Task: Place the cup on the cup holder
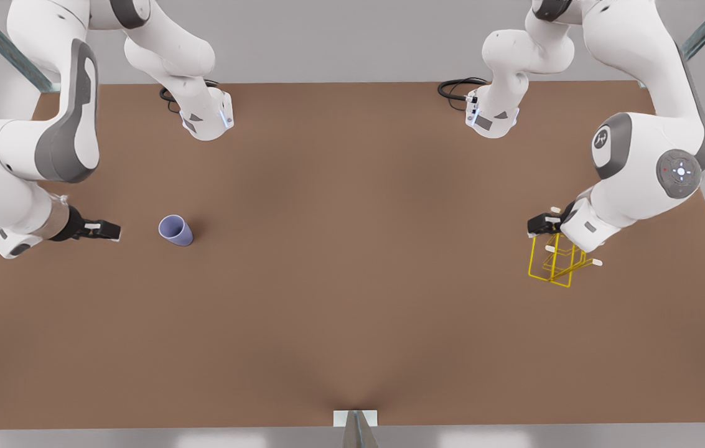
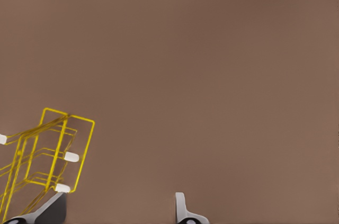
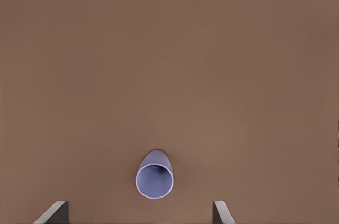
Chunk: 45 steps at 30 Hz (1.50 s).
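Approach step, nothing grasped yet. I see the small lavender-blue tapered cup [image 1: 175,230] standing on the brown bench [image 1: 352,323] toward the front view's left, mouth up and apart from everything else. The right gripper [image 1: 108,231] hangs just beside it, on the side away from the rack; in its wrist view the cup [image 3: 154,180] sits ahead, between the jaws, which stand wide. The yellow thin-wire cup holder [image 1: 555,261] with white-tipped pegs stands well apart at the front view's right. The left gripper [image 1: 540,225] hovers at its upper edge, jaws spread, one finger [image 2: 50,209] close against the wire frame [image 2: 53,152]; whether it touches I cannot tell. Next I judge the right arm must advance to straddle the cup, then close.
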Tool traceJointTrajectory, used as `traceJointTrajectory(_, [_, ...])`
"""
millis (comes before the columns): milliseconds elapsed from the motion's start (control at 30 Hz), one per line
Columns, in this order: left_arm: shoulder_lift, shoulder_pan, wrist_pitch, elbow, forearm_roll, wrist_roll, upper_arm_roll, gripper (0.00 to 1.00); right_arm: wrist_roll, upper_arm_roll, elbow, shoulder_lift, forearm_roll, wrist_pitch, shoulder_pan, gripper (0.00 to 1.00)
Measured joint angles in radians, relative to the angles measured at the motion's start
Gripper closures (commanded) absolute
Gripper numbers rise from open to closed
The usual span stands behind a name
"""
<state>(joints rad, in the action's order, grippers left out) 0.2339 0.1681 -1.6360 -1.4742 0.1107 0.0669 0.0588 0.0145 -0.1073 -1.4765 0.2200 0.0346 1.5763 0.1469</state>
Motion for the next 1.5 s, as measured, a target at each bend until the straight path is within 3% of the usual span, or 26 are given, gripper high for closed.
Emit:
traceJointTrajectory(100, [0.041,0.004,-0.039,0.063,-0.006,0.025,-0.005,0.0,0.005,-0.001,-0.033,-0.022,-0.005,0.04,0.0,0.0])
traceJointTrajectory(433, [0.068,0.01,-0.016,0.046,-0.073,0.087,-0.049,0.0,0.02,-0.011,-0.06,0.012,-0.028,0.106,-0.057,0.0])
traceJointTrajectory(533, [0.067,0.009,-0.007,0.046,-0.073,0.1,-0.048,0.0,0.042,-0.021,-0.152,-0.015,-0.029,0.123,-0.126,0.0])
traceJointTrajectory(667, [0.066,0.008,0.0,0.047,-0.073,0.114,-0.047,0.0,0.068,-0.023,-0.437,-0.141,-0.066,0.204,-0.167,0.0])
traceJointTrajectory(867, [0.066,0.008,0.008,0.046,-0.073,0.129,-0.047,0.0,0.099,-0.02,-0.622,-0.156,-0.082,0.337,-0.183,0.0])
traceJointTrajectory(1500, [0.061,0.005,0.026,0.047,-0.071,0.155,-0.043,0.0,0.118,-0.011,-0.651,-0.01,-0.076,0.575,-0.029,0.0])
